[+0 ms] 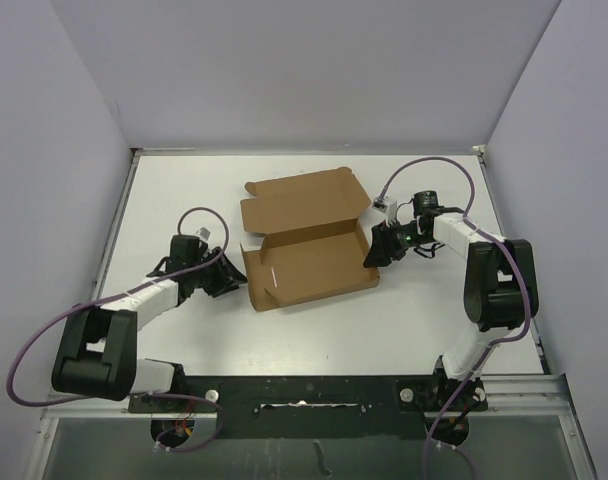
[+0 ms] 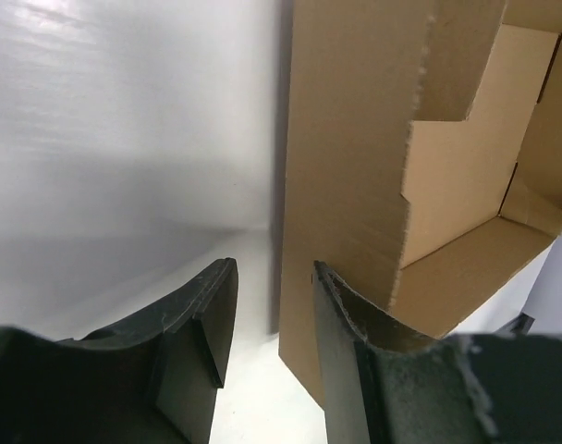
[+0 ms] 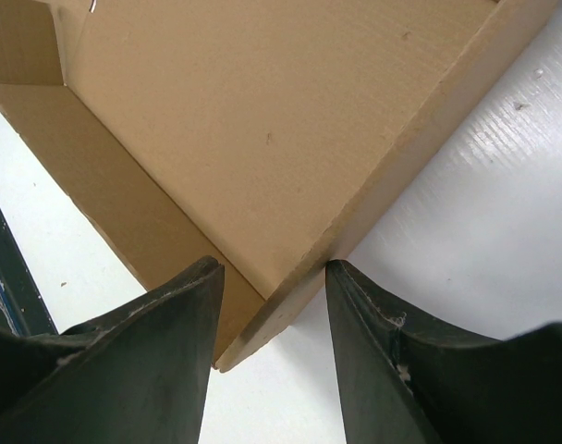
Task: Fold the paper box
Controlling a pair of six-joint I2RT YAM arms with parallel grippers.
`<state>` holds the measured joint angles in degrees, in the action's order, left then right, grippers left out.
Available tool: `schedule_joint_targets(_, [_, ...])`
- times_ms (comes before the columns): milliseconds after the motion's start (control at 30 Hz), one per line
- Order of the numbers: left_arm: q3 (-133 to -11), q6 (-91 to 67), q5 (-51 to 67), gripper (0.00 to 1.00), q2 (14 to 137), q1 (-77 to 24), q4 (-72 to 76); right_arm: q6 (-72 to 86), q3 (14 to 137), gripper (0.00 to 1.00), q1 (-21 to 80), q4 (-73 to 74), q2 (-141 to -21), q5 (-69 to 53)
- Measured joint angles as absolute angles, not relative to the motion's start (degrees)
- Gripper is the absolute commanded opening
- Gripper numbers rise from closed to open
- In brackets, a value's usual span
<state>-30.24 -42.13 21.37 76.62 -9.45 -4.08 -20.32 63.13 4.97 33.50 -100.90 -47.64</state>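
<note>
The paper box (image 1: 314,265) lies mid-table as a shallow brown cardboard tray, its lid panel (image 1: 304,200) spread flat behind it. My left gripper (image 1: 232,280) is at the box's left end. In the left wrist view, that gripper (image 2: 274,268) is open, with white table and part of the box's end wall in the gap. The upright end wall of the box (image 2: 355,139) stands against the right finger. My right gripper (image 1: 376,250) is at the box's right end. In the right wrist view, that gripper (image 3: 273,266) is open and straddles a corner of the box (image 3: 244,111), both tips touching cardboard.
White enclosure walls (image 1: 284,70) rise at the back and on both sides of the table. A black mounting rail (image 1: 284,392) runs along the near edge, between the arm bases. Purple cables (image 1: 434,165) loop above both arms.
</note>
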Motion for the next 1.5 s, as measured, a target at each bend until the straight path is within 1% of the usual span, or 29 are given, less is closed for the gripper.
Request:
schedule_joint_targets(200, [-29.7, -43.7, 23.2, 0.37, 80.0, -9.8, 2.3, -20.3, 63.1, 0.49, 5.0, 33.5, -100.9, -47.6])
schedule_joint_targets(500, [-26.2, -45.9, 28.3, 0.41, 81.1, -9.8, 14.3, -20.3, 63.1, 0.49, 5.0, 33.5, -100.9, -47.6])
schedule_joint_targets(600, [-25.8, -46.5, 29.6, 0.44, 81.8, -9.8, 17.4, -20.3, 63.1, 0.49, 5.0, 33.5, -100.9, -47.6])
schedule_joint_targets(967, [-24.3, -49.0, 32.7, 0.45, 83.4, -9.8, 24.8, -20.4, 63.1, 0.49, 5.0, 33.5, -100.9, -47.6])
schedule_joint_targets(1267, [-23.0, -49.5, 33.5, 0.43, 83.5, -9.5, 27.3, -20.5, 63.1, 0.49, 4.9, 33.5, -100.9, -47.6])
schedule_joint_targets(1500, [-22.0, -50.9, 34.0, 0.37, 83.5, -9.2, 29.9, -20.5, 63.1, 0.49, 4.9, 33.5, -100.9, -47.6])
